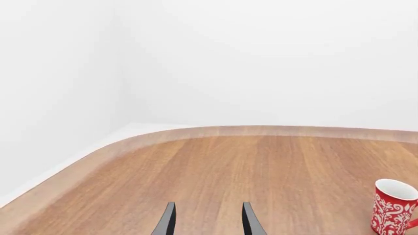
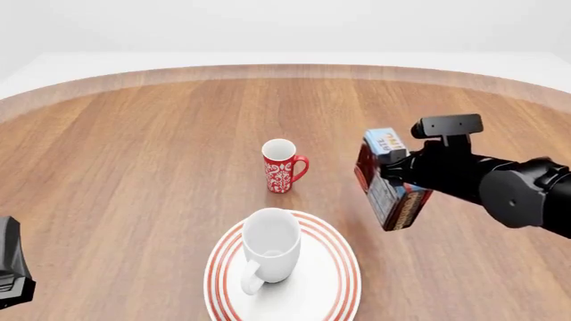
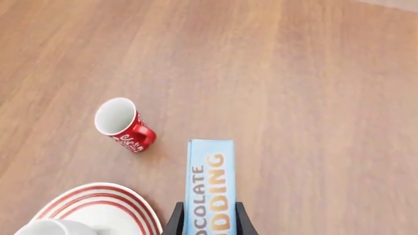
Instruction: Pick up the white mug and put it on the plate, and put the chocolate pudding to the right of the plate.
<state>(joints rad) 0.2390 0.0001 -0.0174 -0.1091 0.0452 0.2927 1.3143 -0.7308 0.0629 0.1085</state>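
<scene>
The right fingers (image 3: 207, 223) are gripping the chocolate pudding (image 2: 390, 179) aloft, right of the plate (image 2: 335, 267) carrying the white mug (image 2: 269, 249). Lower it level, clear of the rim. The left fingers (image 1: 207, 223) are hanging parted.

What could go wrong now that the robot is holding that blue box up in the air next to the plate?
The right tool grips the chocolate pudding only at one end, so the box could slip or tilt. Lowered carelessly, it might land on the plate rim instead of to its right, or topple when released. A swing toward the centre could bump the white mug or the red mug.
</scene>
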